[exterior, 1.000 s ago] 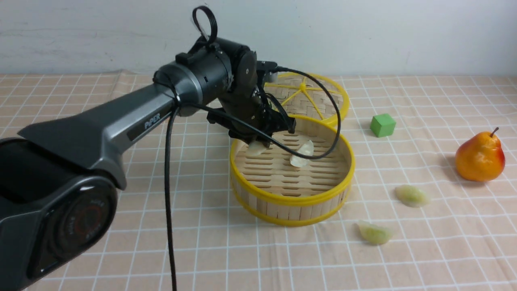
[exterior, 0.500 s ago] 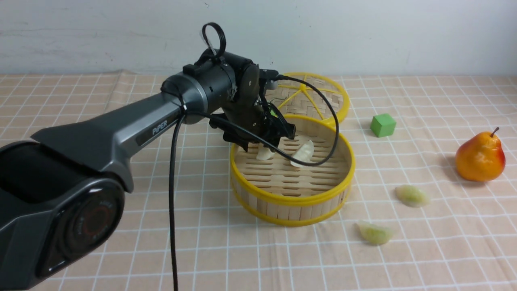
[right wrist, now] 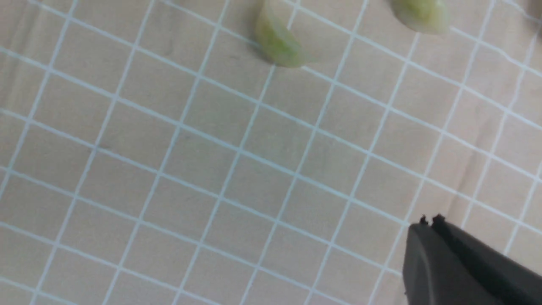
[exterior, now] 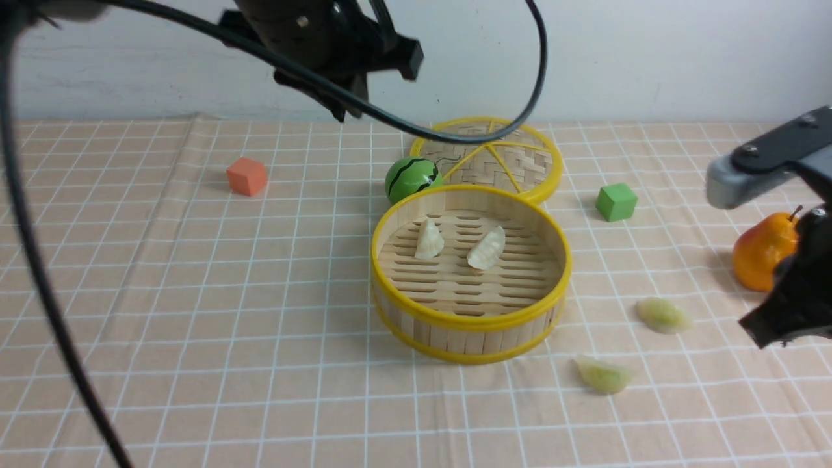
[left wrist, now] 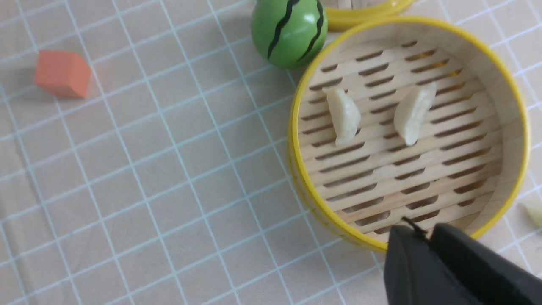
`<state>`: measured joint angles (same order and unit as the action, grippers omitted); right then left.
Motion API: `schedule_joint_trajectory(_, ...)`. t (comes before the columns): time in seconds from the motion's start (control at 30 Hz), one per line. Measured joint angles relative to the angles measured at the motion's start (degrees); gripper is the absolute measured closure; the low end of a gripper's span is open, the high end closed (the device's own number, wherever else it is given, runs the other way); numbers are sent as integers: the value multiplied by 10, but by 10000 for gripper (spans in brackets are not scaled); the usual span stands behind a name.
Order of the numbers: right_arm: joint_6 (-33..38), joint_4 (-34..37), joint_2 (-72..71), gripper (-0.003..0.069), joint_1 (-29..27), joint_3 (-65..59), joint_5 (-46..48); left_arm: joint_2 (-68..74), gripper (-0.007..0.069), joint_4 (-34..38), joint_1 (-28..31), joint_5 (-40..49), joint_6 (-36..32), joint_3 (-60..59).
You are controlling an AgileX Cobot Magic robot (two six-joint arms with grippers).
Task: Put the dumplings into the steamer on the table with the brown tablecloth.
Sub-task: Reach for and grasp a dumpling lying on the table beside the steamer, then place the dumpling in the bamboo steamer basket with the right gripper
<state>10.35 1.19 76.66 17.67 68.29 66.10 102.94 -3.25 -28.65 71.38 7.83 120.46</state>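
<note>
The steamer (exterior: 468, 325) stands mid-table on the brown tablecloth (exterior: 195, 292). Two whitish dumplings (exterior: 429, 239) (exterior: 487, 248) lie on its slatted floor, also in the left wrist view (left wrist: 344, 115) (left wrist: 413, 113). Two pale green dumplings (exterior: 663, 315) (exterior: 604, 375) lie on the cloth right of the steamer, also in the right wrist view (right wrist: 419, 15) (right wrist: 279, 40). My left gripper (left wrist: 417, 231) (exterior: 344, 97) is shut and empty, raised high on the near side of the steamer. My right gripper (right wrist: 430, 220) is shut and empty, above the cloth right of the green dumplings (exterior: 770, 328).
The flat woven lid (exterior: 513, 156) lies behind the steamer, with a watermelon ball (exterior: 411, 179) beside it. An orange cube (exterior: 247, 176) sits at back left, a green cube (exterior: 615, 201) at back right. A pear (exterior: 760, 253) stands partly behind my right arm. A black cable (exterior: 39, 279) hangs at left.
My left gripper rose out of the steamer and went up and back, leaving the second whitish dumpling on the slats. My right arm came into view at the right.
</note>
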Motion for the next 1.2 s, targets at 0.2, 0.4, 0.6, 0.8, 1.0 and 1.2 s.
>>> schedule_joint_trajectory(0.2,119,86,97,669,-4,32,24,-101,638,13,0,0,-1,-37)
schedule_joint_trajectory(0.4,229,96,171,503,10,36,-3,-250,638,43,0,0,-6,-188)
schedule_joint_trajectory(0.6,265,69,223,198,27,36,-132,-383,638,71,0,-3,-19,-377)
schedule_joint_trajectory(0.8,266,47,291,82,27,37,-191,-478,638,73,0,-16,-20,-499)
schedule_joint_trajectory(1.0,242,-5,339,269,27,37,-193,-527,638,65,0,-13,-20,-556)
schedule_joint_trajectory(1.2,155,-43,333,454,29,54,-175,-538,638,49,0,0,-20,-560)
